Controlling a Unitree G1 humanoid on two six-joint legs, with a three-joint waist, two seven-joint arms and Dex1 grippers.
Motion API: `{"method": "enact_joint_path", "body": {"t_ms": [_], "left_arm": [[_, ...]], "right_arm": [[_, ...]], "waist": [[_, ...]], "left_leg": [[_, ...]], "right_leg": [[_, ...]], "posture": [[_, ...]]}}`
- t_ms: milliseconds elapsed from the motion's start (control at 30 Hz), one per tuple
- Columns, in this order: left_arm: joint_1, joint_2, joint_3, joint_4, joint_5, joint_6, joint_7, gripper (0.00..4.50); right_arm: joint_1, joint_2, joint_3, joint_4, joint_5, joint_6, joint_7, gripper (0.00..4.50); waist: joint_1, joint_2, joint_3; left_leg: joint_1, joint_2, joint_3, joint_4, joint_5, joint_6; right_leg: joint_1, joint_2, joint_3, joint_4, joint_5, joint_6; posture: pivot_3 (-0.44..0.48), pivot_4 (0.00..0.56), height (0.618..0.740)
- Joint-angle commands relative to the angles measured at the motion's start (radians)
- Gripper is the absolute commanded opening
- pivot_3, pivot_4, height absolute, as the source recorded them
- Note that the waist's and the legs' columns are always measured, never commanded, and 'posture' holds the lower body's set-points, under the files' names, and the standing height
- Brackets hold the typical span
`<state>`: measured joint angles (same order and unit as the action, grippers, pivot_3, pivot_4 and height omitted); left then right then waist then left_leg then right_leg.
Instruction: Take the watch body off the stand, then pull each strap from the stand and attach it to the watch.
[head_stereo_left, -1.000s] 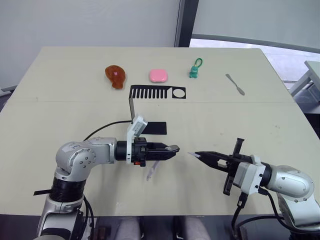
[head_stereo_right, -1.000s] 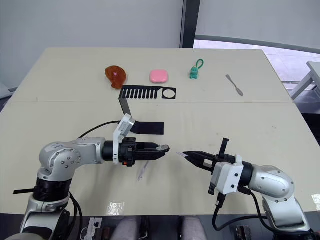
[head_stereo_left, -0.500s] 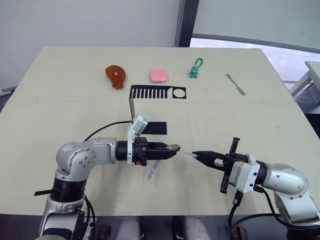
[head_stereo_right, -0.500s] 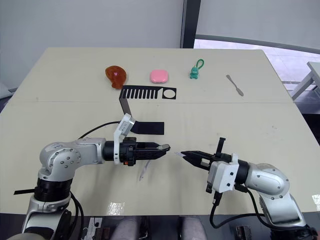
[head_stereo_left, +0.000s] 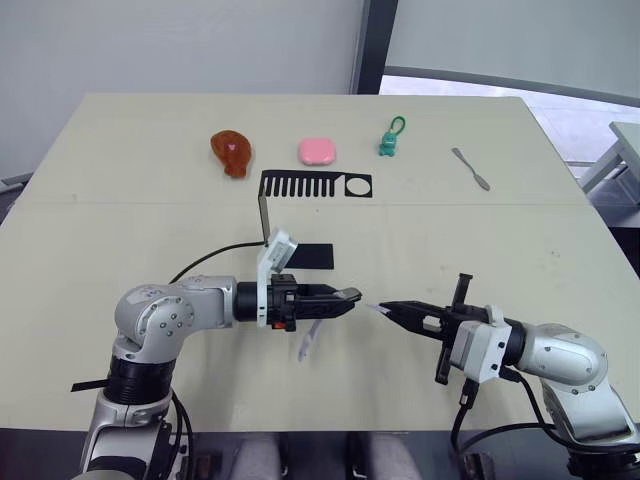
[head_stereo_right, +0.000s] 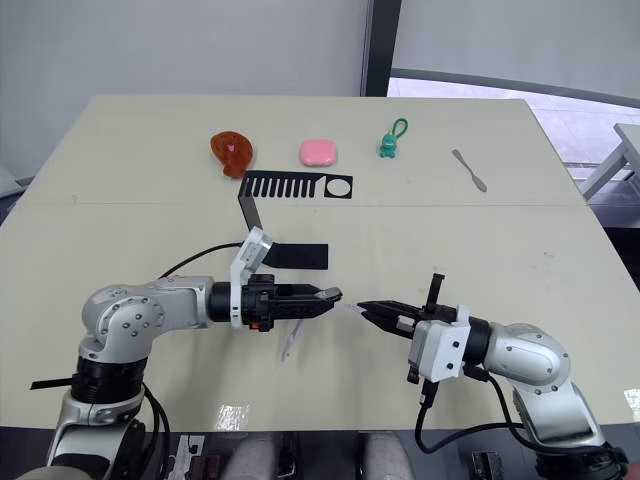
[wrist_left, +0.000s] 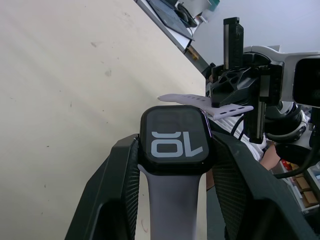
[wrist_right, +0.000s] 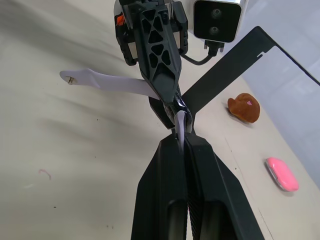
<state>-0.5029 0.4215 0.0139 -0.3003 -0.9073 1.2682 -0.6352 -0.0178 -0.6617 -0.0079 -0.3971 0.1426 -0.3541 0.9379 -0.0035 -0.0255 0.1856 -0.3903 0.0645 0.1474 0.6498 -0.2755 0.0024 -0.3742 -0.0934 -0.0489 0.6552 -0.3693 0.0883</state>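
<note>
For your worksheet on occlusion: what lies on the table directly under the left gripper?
Under the left gripper, which holds the watch body, the attached strap hangs toward the table. The gripper covers its upper end, so the joint with the watch is hidden here.

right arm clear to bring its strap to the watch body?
Probably yes: the right gripper holds the strap just short of the watch body in the left gripper, nothing between them.
</note>
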Motion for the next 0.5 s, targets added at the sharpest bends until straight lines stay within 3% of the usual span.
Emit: {"method": "enact_joint_path", "body": {"t_ms": [33,500], "left_arm": [[-0.005,-0.001,0.002,-0.03,-0.028,-0.001,-0.004,1.58],[-0.002,-0.003,-0.005,-0.028,-0.025,-0.007,-0.003,1.58]], "right_arm": [[-0.018,-0.004,-0.01,-0.002,0.004,-0.024,-0.025,0.0],[-0.03,0.002,-0.002,0.023,-0.001,-0.046,-0.03,0.0]], "waist": [[-0.001,0.0,0.0],[0.0,0.0,0.0]], "left_leg": [[0.0,0.0,0.0,0.0,0.0,0.0],[0.0,0.0,0.0,0.0,0.0,0.0]], "right_leg": [[0.0,0.0,0.0,0.0,0.0,0.0],[0.0,0.0,0.0,0.0,0.0,0.0]], "posture": [[0.0,0.15,0.74],[0.0,0.15,0.74]]}}
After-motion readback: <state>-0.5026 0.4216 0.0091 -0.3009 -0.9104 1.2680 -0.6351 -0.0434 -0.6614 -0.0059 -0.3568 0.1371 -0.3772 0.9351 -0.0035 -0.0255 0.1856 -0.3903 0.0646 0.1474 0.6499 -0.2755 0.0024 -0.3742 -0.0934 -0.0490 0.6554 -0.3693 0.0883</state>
